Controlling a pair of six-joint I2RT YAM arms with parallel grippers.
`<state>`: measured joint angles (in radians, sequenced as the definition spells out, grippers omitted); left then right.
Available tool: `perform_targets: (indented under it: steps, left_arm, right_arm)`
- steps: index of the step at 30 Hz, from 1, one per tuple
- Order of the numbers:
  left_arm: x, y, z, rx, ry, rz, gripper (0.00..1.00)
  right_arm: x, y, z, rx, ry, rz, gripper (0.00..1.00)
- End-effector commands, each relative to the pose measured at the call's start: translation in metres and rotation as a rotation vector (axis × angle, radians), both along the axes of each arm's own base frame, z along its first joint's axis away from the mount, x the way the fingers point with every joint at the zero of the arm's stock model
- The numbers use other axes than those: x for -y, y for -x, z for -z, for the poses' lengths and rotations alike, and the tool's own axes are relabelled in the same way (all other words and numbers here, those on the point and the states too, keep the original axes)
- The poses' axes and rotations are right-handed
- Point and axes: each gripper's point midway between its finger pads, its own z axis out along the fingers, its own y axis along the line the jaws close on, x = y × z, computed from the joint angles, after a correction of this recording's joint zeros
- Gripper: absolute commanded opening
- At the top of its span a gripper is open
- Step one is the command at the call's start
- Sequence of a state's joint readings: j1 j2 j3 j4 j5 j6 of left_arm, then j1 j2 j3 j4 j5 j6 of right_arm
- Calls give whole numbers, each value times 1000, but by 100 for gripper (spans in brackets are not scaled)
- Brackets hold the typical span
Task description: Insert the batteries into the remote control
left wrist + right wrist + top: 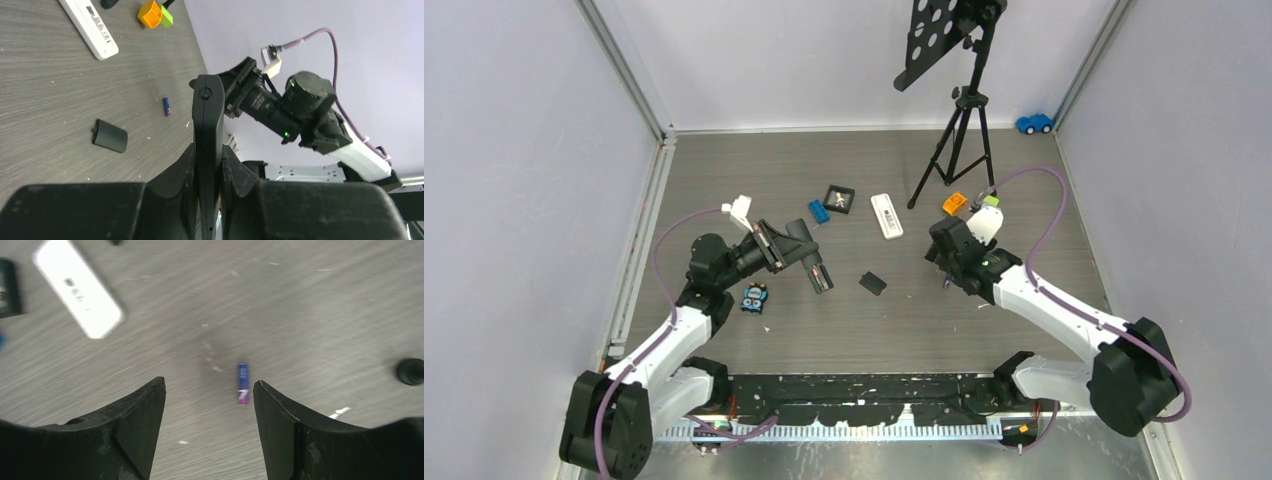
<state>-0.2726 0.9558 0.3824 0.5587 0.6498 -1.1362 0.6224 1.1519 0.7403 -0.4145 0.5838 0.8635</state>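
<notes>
Left fingers [181,172] clamped shut on black remote [207,125], held edge-on between them. Right fingers [132,420] wide open, empty; purple-blue battery [242,384] on table [310,300] between them, close beside one.

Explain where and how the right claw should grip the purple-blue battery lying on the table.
Grip the purple-blue battery at mid-length, across its thin body, coming down from above. It lies flat on the table, its length running between the fingers of the open right claw, so they close on its long sides. Centre first: it sits nearer one finger.
</notes>
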Motion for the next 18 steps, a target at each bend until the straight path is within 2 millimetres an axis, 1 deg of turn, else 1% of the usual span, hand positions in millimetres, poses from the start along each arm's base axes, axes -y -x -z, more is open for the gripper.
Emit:
perform_targets:
  steps: [1, 3, 5, 6, 9, 13, 18]
  left_arm:
    - [5, 5, -6, 57, -26, 69, 0]
    - [5, 4, -3, 50, -29, 69, 0]
    - [5, 3, -1, 43, -31, 68, 0]
    - [5, 3, -1, 42, -31, 70, 0]
    - [6, 3, 0, 33, -31, 74, 0]
    - [6, 2, 1, 28, -31, 71, 0]
    - [6, 1, 1, 22, -30, 68, 0]
  right_arm:
    - [43, 9, 30, -111, 99, 131, 70]
    - [46, 10, 45, -158, 80, 140, 67]
    - [43, 7, 58, -181, 31, 126, 59]
    - [41, 6, 63, -191, 13, 116, 56]
    - [40, 3, 74, -221, -8, 93, 50]
    - [37, -1, 81, -250, 5, 56, 49]
    - [37, -1, 86, -271, 17, 45, 49]
